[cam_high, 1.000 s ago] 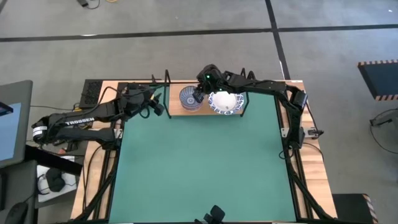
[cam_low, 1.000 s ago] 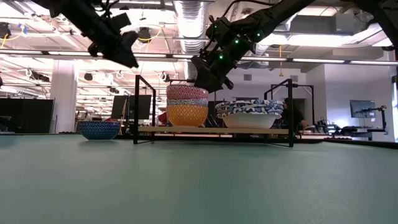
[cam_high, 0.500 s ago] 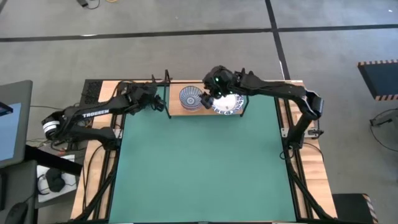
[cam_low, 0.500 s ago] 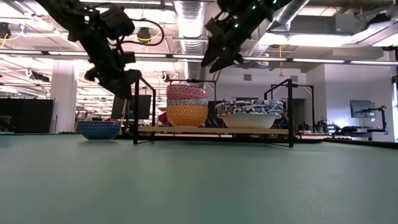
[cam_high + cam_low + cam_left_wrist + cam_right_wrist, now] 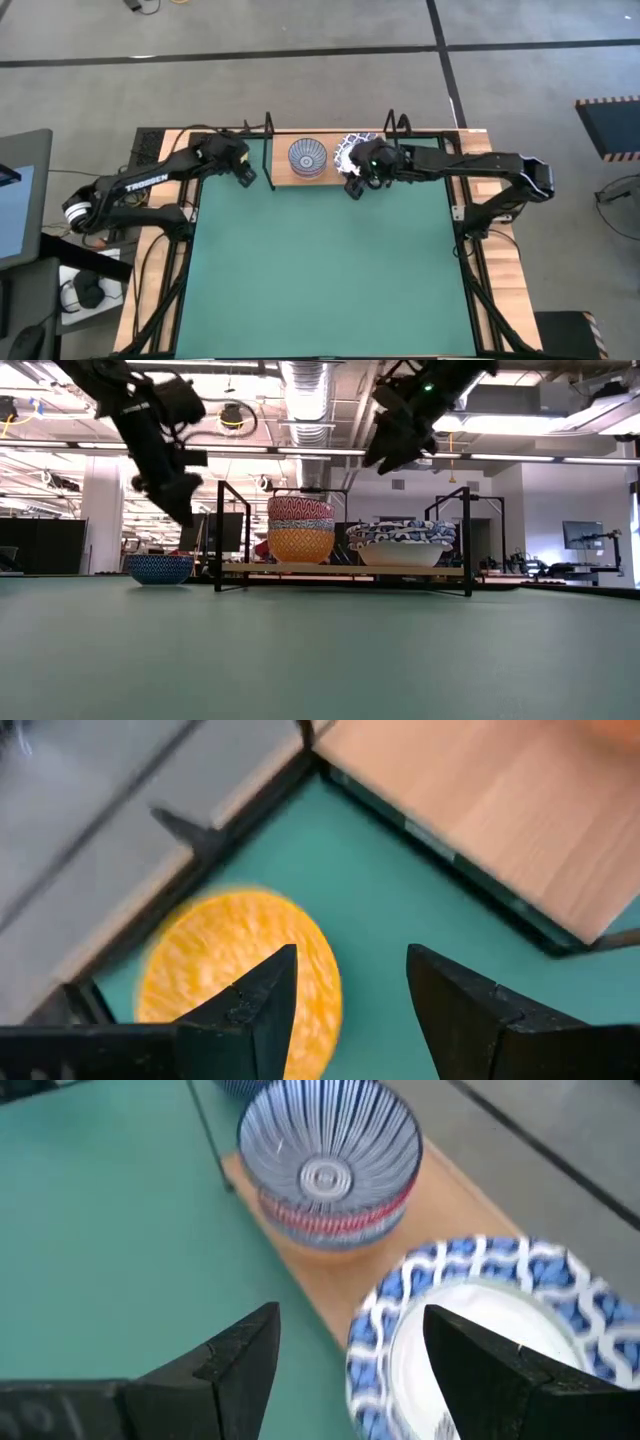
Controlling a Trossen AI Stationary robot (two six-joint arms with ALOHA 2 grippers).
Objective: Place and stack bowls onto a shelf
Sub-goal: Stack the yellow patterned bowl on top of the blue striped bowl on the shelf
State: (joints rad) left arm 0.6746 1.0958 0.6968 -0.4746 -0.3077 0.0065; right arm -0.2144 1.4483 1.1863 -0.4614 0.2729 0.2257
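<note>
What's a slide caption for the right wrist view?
Open right claw above the blue-striped ribbed bowl stack and white lattice-rimmed bowls.

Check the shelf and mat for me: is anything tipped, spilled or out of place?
Nothing is tipped or spilled. Both stacks sit upright on the shelf. One blue patterned bowl sits off the shelf, on the mat beside its end.

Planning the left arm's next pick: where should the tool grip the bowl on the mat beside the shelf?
On the bowl, take the rim from straight above, one finger inside, one outside: it sits upright, mouth up, sides curving under. The left tool hangs open over it.
</note>
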